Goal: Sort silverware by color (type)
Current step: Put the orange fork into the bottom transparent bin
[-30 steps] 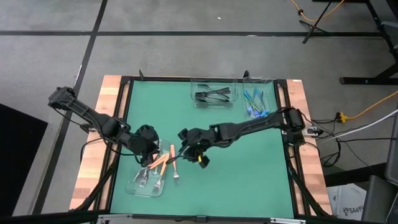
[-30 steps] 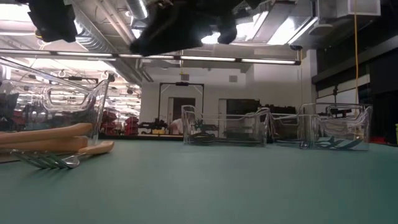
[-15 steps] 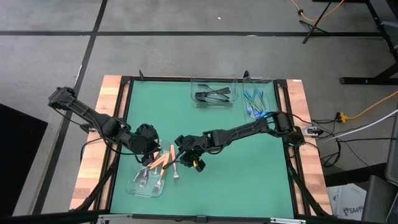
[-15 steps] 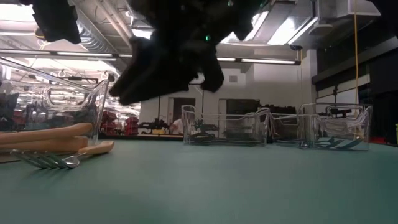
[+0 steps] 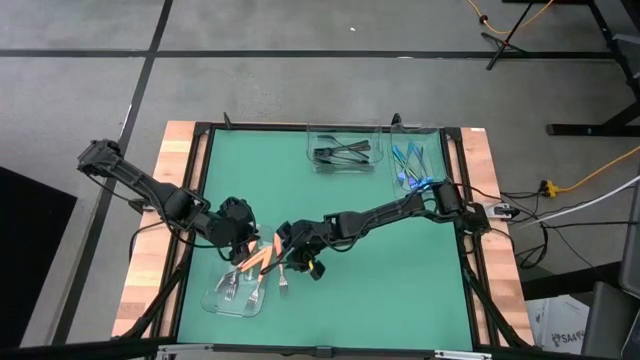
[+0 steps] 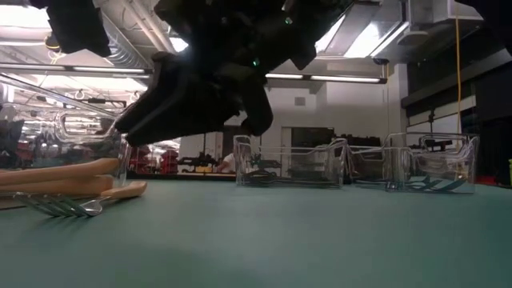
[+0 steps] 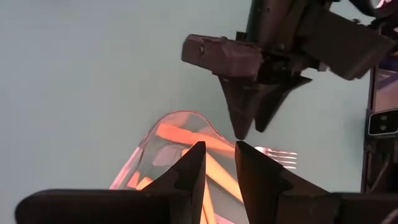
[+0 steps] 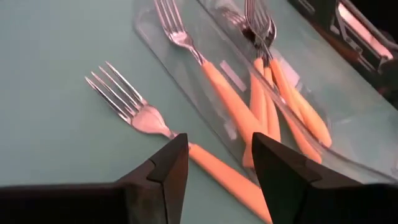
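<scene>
An orange-handled fork (image 8: pixel 186 140) lies on the green mat just outside a clear tray (image 8: pixel 348 124), tines on the mat and handle toward the tray. Several more orange-handled forks (image 8: pixel 267 93) lie inside that tray (image 5: pixel 215 300). My right gripper (image 8: pixel 217 155) is open and hovers low over the loose fork's handle, one finger on each side; it shows in the high view (image 5: pixel 288 252). My left gripper (image 5: pixel 242 236) waits above the tray's far end, fingers slightly apart (image 7: pixel 219 152) and empty. Black forks (image 5: pixel 343 152) and blue utensils (image 5: pixel 408 165) lie in their own far trays.
Two clear trays stand at the table's far edge, one with black forks (image 6: pixel 288 168) and one with blue utensils (image 6: pixel 432 172). The green mat (image 5: pixel 400 270) between them and the near left tray is bare. Wooden rails (image 5: pixel 150 260) border the mat.
My right gripper has moved mostly down, from higher up near the tray to just above the loose orange-handled fork beside the tray. The forks and the left arm have stayed where they were.
</scene>
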Controlling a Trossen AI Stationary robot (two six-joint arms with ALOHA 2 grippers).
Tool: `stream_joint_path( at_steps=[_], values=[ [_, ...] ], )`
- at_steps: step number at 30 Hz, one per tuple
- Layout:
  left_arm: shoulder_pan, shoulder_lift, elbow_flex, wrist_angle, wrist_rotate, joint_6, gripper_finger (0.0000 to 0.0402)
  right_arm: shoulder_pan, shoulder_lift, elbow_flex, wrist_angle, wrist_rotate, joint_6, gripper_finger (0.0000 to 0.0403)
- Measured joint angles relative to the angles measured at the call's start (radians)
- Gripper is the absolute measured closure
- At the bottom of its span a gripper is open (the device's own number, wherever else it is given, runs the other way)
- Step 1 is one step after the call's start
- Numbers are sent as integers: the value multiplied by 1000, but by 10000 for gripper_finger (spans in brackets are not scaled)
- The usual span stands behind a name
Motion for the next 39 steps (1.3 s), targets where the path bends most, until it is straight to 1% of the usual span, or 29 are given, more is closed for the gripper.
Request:
stream_joint_path(
  at_steps=[3, 10, 18, 25, 31, 39],
  values=[
    [0, 0, 0, 0, -6, -1, 321, 0, 0, 0, 24, -9, 0, 236],
    [0, 0, 0, 2, -7, -4, 321, 0, 0, 0, 17, -10, 0, 236],
    [0, 0, 0, 24, -8, -96, 321, -7, 0, 0, 16, 2, 50, 236],
    [0, 0, 0, 124, -46, -45, 321, -7, 0, 0, 20, 8, 49, 236],
    [0, 0, 0, 139, -101, -44, 321, -13, -1, 0, 19, -16, 49, 236],
    [31, 0, 0, 161, -109, -47, 321, -40, -1, 0, 15, -43, 56, 236]
  ],
)
